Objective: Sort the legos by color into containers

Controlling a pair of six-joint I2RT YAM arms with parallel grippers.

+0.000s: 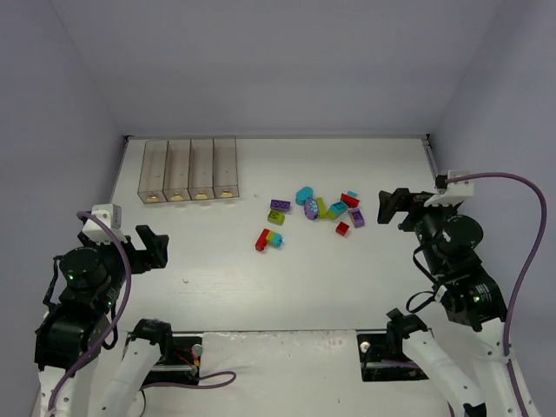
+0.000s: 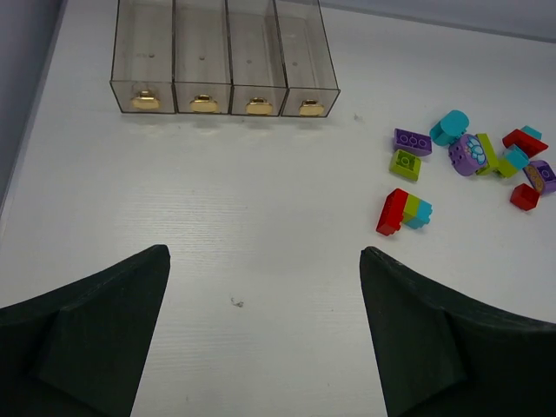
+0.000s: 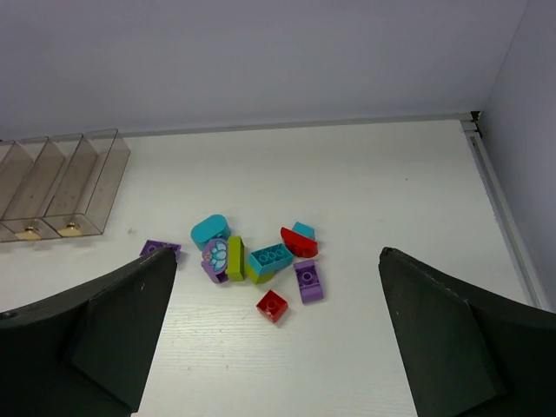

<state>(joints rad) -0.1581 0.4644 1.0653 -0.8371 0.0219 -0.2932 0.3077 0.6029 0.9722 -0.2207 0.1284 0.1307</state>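
Observation:
The legos (image 1: 314, 209) lie loose on the white table in a small cluster right of centre: red, purple, teal and lime pieces. A red-lime-teal stack (image 2: 402, 212) lies a little apart, nearer the arms. A small red brick (image 3: 273, 305) and a purple one (image 3: 308, 281) sit at the cluster's near side. The containers (image 1: 188, 169), four clear bins in a row, stand at the back left and look empty. My left gripper (image 1: 153, 248) hangs open over bare table at the left. My right gripper (image 1: 393, 207) is open just right of the cluster, holding nothing.
White walls close the table on three sides. A raised edge strip (image 3: 499, 200) runs along the right side. The arm bases and cables (image 1: 200, 365) sit at the near edge.

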